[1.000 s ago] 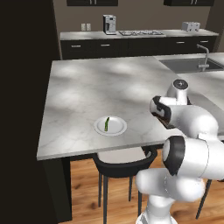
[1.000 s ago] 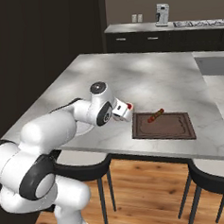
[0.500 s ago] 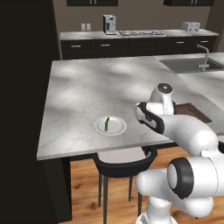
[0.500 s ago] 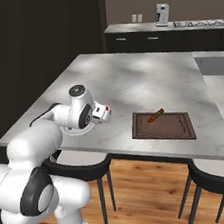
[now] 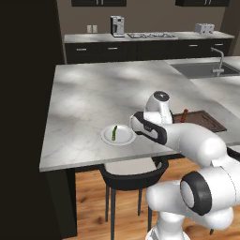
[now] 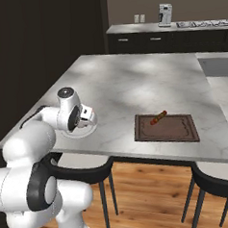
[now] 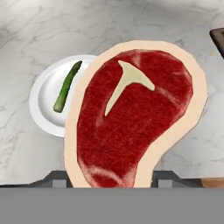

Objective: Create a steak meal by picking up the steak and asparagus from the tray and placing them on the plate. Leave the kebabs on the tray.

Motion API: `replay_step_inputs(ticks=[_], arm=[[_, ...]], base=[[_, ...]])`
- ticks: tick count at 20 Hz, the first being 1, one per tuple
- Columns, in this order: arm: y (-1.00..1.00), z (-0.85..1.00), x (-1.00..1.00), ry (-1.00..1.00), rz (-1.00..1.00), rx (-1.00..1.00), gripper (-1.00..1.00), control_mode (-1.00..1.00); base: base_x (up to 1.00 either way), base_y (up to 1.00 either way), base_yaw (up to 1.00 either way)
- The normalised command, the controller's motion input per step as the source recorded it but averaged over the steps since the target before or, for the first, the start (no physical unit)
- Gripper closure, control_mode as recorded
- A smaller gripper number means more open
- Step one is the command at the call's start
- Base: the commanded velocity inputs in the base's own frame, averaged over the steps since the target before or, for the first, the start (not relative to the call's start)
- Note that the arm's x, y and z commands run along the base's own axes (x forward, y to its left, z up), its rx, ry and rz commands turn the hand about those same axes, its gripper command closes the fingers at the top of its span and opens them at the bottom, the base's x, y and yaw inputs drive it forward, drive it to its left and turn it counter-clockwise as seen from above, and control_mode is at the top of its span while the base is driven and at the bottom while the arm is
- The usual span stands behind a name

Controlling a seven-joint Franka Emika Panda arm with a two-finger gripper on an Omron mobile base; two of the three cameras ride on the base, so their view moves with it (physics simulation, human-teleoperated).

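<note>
**Pincer holding the steak beside the plate**

Pincer [image 7: 113, 177] of mine is clamped on the red steak with its pale fat rim and whitish T-shaped streak [image 7: 133, 111]; in my hand view the meat stands up large between the two dark finger tips [image 7: 54, 178] and covers most of what lies beyond. Behind it, at about ten o'clock, sits the round pale grey-white plate [image 7: 41, 98], its right part hidden by the steak. On that plate lies the thin green asparagus spear [image 7: 67, 86], slanting from seven towards one o'clock.

From the left base camera my white arm reaches across the grey marble island counter [image 5: 93, 93], and the hand [image 5: 146, 125] hangs just at the three o'clock edge of the plate [image 5: 123, 139], where the asparagus [image 5: 114, 132] rests left of centre. The flat dark brown rectangular tray [image 5: 206, 121] lies further out at three o'clock, well apart from the plate, with a reddish-brown kebab [image 5: 183, 115] at its far left corner.

From the right base camera the hand [image 6: 85, 116] covers most of the plate [image 6: 88, 131], and the tray [image 6: 166, 128] carries the kebab [image 6: 158, 117] near its far edge.
</note>
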Motion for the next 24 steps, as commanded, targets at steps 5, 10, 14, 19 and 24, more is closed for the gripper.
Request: replay_step_inputs(ticks=[5,10,14,19,24], arm=[[0.44,-0.44,0.17,0.0,0.14,0.0,1.0,-1.0],[0.29,-0.37,0.32,0.0,0.08,0.0,1.0,-1.0],[0.01,-0.2,0.3,0.0,0.0,0.0,1.0,-1.0],[0.0,-0.16,0.37,0.0,0.0,0.0,1.0,-1.0],[0.07,-0.15,0.4,0.0,0.0,0.0,1.0,-1.0]], base=[[0.0,0.0,0.0],[0.0,0.0,0.0],[0.0,0.0,0.0],[0.0,0.0,0.0],[0.0,0.0,0.0]])
